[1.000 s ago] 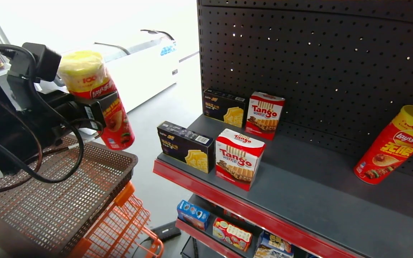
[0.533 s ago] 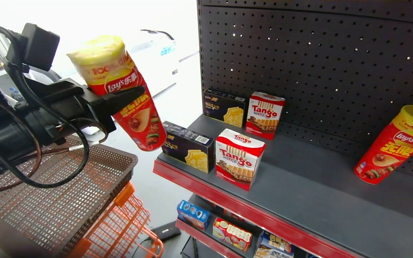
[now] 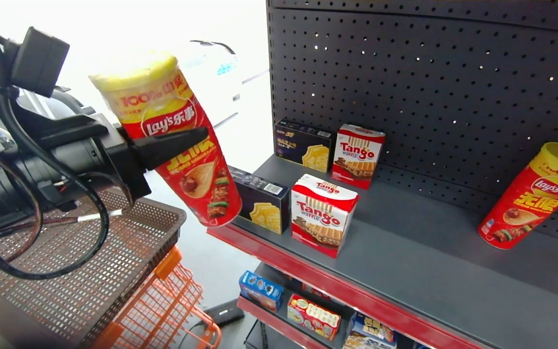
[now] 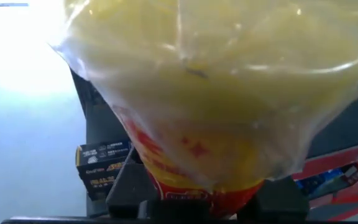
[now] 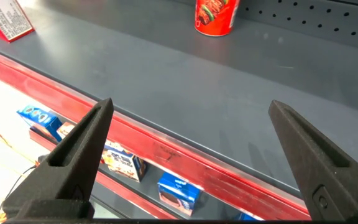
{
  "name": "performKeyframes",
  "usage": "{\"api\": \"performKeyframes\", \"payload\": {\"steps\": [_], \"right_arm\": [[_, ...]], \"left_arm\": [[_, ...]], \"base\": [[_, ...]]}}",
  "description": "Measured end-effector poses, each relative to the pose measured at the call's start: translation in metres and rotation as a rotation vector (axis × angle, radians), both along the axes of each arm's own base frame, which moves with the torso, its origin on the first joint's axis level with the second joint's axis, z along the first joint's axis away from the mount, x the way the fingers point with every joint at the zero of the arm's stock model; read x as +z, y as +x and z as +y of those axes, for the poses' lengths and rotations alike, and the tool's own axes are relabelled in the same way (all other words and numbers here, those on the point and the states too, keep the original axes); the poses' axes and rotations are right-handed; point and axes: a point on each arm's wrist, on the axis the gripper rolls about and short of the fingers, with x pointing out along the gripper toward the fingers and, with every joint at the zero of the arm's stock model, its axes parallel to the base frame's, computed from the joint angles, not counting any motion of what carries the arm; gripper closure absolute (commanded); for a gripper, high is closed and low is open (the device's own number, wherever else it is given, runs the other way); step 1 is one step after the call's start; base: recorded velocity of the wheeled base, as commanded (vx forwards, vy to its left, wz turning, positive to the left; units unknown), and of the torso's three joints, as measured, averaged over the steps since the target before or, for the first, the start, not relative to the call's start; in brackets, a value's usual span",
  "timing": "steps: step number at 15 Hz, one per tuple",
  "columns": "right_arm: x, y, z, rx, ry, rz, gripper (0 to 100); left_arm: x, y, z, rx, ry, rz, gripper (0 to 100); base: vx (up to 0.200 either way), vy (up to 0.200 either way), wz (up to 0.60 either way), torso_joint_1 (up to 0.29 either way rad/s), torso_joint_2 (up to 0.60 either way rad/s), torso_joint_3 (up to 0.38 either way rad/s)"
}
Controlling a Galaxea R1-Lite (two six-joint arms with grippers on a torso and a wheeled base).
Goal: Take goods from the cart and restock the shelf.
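The left gripper (image 3: 177, 133), jaws clamped on the tilted chip canister (image 3: 184, 162), is holding it between cart (image 3: 66, 271) and shelf (image 3: 405, 252), apparently mid-transfer and needing uprighting over bare shelf, while the right gripper (image 5: 190, 106) is hanging with jaws apart.

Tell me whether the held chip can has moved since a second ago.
Yes: the chip can moved toward the shelf, now overlapping the front dark box.
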Motion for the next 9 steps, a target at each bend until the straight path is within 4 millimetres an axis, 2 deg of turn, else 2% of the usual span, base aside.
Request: {"api": "performKeyframes", "payload": {"steps": [4,9], "right_arm": [[0.0,0.0,0.0,0.0,0.0,0.0,0],[0.0,0.0,0.0,0.001,-0.001,0.0,0]], "left_arm": [[-0.006,-0.013,0.005,-0.031,0.001,-0.013,100],[-0.006,-0.022,-0.008,-0.149,0.007,-0.013,100]], "base": [[0.0,0.0,0.0,0.0,0.0,0.0],[0.0,0.0,0.0,0.0,0.0,0.0]]}}
